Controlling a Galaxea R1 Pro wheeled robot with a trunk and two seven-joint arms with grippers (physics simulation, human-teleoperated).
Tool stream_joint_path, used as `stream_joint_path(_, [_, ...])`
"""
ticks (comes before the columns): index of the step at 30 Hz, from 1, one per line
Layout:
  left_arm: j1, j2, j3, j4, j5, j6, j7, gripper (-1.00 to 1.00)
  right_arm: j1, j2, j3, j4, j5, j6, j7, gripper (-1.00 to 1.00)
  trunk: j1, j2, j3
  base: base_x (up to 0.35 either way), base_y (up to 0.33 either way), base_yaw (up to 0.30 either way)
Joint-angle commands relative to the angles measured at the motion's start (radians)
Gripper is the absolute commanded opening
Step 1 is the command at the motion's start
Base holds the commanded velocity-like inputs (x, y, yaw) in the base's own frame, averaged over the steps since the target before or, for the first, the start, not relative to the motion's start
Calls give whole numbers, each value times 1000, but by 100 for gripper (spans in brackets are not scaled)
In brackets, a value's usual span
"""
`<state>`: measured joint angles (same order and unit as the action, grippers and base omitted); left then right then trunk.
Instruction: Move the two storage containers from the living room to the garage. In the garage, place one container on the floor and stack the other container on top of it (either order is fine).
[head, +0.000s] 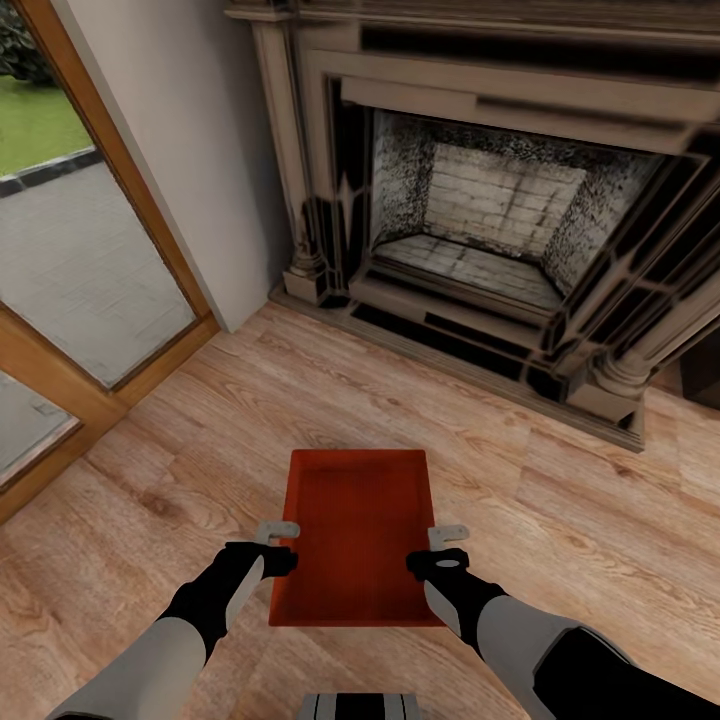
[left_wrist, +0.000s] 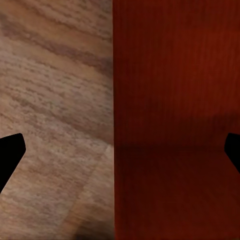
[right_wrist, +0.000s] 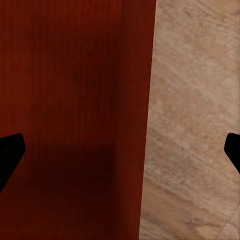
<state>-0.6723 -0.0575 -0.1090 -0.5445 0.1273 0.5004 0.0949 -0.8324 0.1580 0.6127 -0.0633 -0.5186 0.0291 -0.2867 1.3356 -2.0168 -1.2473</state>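
Note:
One red-orange storage container (head: 355, 530) lies open-topped on the light wood plank floor (head: 300, 400) of the living room, just ahead of me. My left gripper (head: 283, 545) is at its left long wall and my right gripper (head: 437, 550) at its right long wall. In the left wrist view the left gripper (left_wrist: 120, 155) is open, its dark fingertips (left_wrist: 10, 150) spread wide to either side of the container's wall (left_wrist: 175, 100). The right gripper (right_wrist: 120, 155) is open in the same way over the opposite wall (right_wrist: 65, 90). Neither gripper closes on the walls.
An ornate dark fireplace (head: 480, 210) with a stone hearth stands close behind the container. A wood-framed glass door (head: 80, 260) runs along the left, beside a pale wall (head: 200, 130). Bare plank floor lies on both sides of the container.

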Motion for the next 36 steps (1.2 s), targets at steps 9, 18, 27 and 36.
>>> stream_joint_path(9, [0,-2,-6,-2,11,5,11,100,0,0,9,-1,-8,3,-5,100,19,-35,-16,0,0,0])
stream_joint_path(18, [0,0,-5,-1,11,5,11,100,-1,0,9,-1,-8,3,-5,100,54,-98,-44,0,0,0])
stream_joint_path(27, [0,-1,-5,0,11,4,11,100,-1,0,9,-1,-8,3,-5,100,69,-126,-57,0,0,0])
stream_joint_path(36, [0,-1,-5,-3,11,3,11,100,-1,0,9,-1,-8,3,-5,100,96,-175,-79,0,0,0])
